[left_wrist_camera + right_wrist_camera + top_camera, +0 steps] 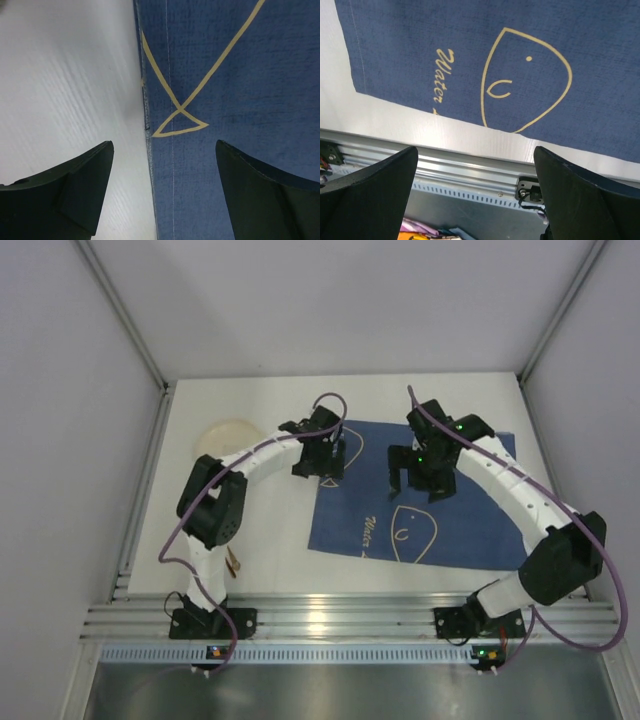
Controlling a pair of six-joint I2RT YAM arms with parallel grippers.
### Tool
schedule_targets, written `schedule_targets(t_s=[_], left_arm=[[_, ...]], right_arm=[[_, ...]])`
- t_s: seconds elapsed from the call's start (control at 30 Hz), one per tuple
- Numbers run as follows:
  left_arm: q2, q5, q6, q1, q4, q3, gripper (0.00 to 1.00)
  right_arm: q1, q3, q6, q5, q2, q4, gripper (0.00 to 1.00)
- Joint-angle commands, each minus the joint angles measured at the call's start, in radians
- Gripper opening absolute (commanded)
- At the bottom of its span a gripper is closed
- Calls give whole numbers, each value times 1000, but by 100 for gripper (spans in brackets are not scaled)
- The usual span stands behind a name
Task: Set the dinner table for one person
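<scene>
a blue cloth placemat [450, 525] is shown lying flat, printed with pale yellow line drawings and cursive lettering. a round cream plate [220, 433] is seen well apart on its left. a small brown object [233, 562] is glimpsed near a ridged aluminium rail [350, 618].

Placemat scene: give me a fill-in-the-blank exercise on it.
1. The placemat on the table is ____ in colour.
2. The left pincer and the right pincer both stand ____, holding nothing.
3. In the top view, the plate lies to the placemat's ____.
Missing words: blue; open; left.
</scene>
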Motion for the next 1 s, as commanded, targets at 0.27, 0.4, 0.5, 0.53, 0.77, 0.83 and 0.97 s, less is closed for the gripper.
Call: schedule_targets(t_s=[0.27,0.4,0.5,0.53,0.77,0.83,0.97], left_arm=[[217,-22,-83,-30,-109,133,82],[241,12,-91,-36,-95,109,51],[240,13,-94,-38,-87,61,31],[232,9,-96,-38,-86,30,25],[90,-14,-135,-38,-80,-181,0],[10,-5,-157,-38,-75,-284,0],[-110,-21,-195,-38,-64,-437,0]], right_arm=[[-145,-99,-69,-27,-157,-14,100],[-162,-116,-84,-28,-166,-14,100],[-182,-116,-101,-35,-162,-12,100],[-190,-116,-105,-36,-160,-12,100],[-200,-97,-124,-47,-133,-5,100],[-203,-94,-125,-44,-131,-6,100],[-203,-112,-124,-50,-131,2,100]])
